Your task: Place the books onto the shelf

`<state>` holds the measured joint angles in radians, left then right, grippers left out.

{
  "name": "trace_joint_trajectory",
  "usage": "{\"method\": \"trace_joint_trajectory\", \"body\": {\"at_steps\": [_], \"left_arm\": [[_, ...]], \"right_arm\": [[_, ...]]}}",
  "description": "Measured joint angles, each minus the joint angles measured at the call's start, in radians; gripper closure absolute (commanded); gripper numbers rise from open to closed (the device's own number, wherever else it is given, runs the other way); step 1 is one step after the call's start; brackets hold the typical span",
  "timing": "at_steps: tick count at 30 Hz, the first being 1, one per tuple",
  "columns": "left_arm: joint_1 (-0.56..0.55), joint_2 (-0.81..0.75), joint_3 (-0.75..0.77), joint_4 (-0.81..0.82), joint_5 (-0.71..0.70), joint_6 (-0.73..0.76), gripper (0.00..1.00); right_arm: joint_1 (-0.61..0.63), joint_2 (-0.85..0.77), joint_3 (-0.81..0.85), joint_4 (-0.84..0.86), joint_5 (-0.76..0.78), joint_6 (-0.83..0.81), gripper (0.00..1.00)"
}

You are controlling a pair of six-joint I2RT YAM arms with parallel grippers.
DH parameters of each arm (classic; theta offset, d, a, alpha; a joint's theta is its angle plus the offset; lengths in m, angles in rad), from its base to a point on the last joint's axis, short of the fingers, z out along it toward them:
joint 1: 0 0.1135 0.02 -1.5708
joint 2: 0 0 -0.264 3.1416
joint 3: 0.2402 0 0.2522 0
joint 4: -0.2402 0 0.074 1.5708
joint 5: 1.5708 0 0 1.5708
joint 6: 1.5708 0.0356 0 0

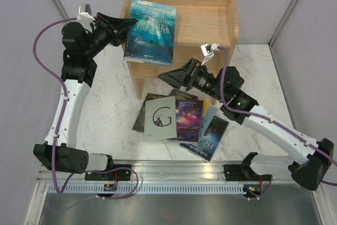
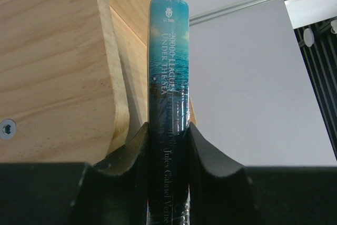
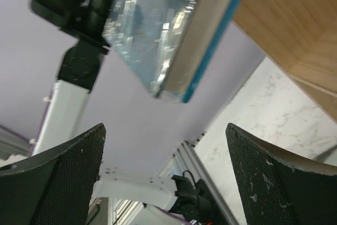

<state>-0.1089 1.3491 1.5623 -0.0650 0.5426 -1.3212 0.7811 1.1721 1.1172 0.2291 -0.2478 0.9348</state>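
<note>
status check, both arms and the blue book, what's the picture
Left gripper shut on the blue book, held over the shelf top. Right gripper open, empty, near the book's lower edge. Remaining books piled on the table. Nothing blocking.

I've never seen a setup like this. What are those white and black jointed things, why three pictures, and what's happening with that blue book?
They are two robot arms bolted at the table's near edge, each ending in a two-finger gripper. One picture looks down from a fixed camera above; the other two come from small cameras on each wrist, so you see that arm's own fingers. The left gripper is closed on the blue book at its spine and holds it over the wooden shelf. The left wrist view shows that spine pinched between its fingers. The right gripper is open, holds nothing, and looks up at the book from below. More books lie fanned on the marble table.
</note>
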Motion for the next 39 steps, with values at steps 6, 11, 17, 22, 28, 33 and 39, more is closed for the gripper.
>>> {"method": "trace_joint_trajectory", "body": {"at_steps": [6, 11, 17, 22, 28, 33, 39], "left_arm": [[0.000, 0.000, 0.003, -0.009, -0.002, 0.000, 0.98], [0.000, 0.000, 0.003, -0.010, -0.002, 0.000, 0.98], [0.000, 0.000, 0.002, -0.009, -0.002, 0.000, 0.98], [0.001, 0.000, 0.002, -0.009, -0.002, -0.007, 0.98], [0.001, 0.000, 0.002, -0.009, -0.001, -0.008, 0.98], [0.002, -0.003, -0.008, -0.005, 0.006, -0.037, 0.98], [0.005, -0.006, -0.013, -0.002, 0.010, -0.054, 0.98]], "right_arm": [[0.018, 0.048, 0.010, -0.025, 0.135, -0.050, 0.02], [0.022, 0.047, 0.012, 0.065, 0.181, -0.051, 0.02], [0.045, 0.029, -0.013, 0.194, 0.185, -0.044, 0.02], [0.056, 0.048, -0.013, 0.247, 0.198, -0.036, 0.02], [0.073, 0.097, 0.003, 0.291, 0.225, -0.019, 0.18], [0.083, 0.101, 0.006, 0.289, 0.271, -0.011, 0.48], [0.103, 0.101, 0.011, 0.286, 0.317, -0.005, 0.46]]}}
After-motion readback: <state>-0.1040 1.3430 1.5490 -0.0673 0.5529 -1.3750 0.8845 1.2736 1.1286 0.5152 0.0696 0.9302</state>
